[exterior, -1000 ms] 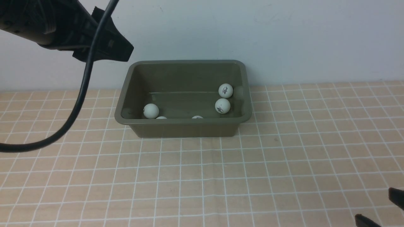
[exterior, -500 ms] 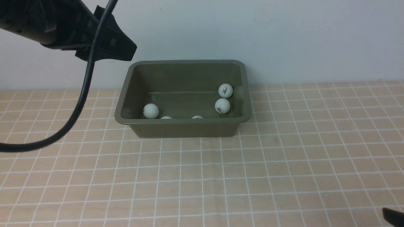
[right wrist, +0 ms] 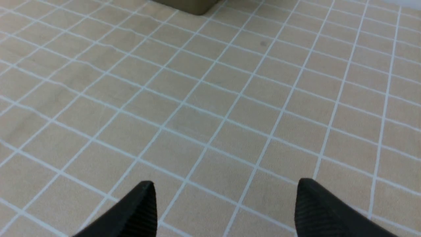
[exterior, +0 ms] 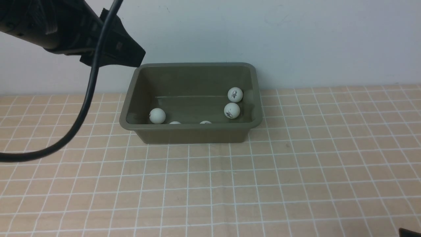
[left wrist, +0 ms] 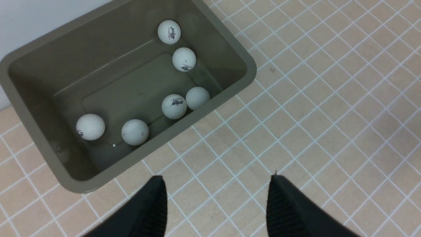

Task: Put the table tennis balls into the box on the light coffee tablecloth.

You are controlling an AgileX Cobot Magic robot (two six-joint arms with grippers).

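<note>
Table tennis balls, six of them, all lie inside the box point(exterior: 192, 131), an olive-green tub standing on the light coffee tablecloth point(exterior: 296, 171) near the pale back wall point(exterior: 296, 39).

At far left in the front view, the left arm point(exterior: 49, 26) hangs raised above the cloth, its dark tip next to the box's rear left corner, with a black cable point(exterior: 82, 108) looping down from it. The left gripper point(left wrist: 217, 204), seen from its own wrist camera, has its two fingers apart with nothing between them, only checked cloth below.

Inside the box, going left to right in the front view, one ball point(exterior: 157, 116) sits by the left wall. Two more show only their tops point(exterior: 174, 122) point(exterior: 205, 122) behind the near wall. Two with dark logos rest near the right wall, one point(exterior: 232, 110) in front of the other point(exterior: 235, 94). The left wrist view shows the sixth ball point(left wrist: 197, 98) touching a logo ball point(left wrist: 174, 106) along the near wall.

At far right, the right gripper point(right wrist: 225, 210) hovers low over bare cloth, well apart from the box, fingers spread wide and empty.
</note>
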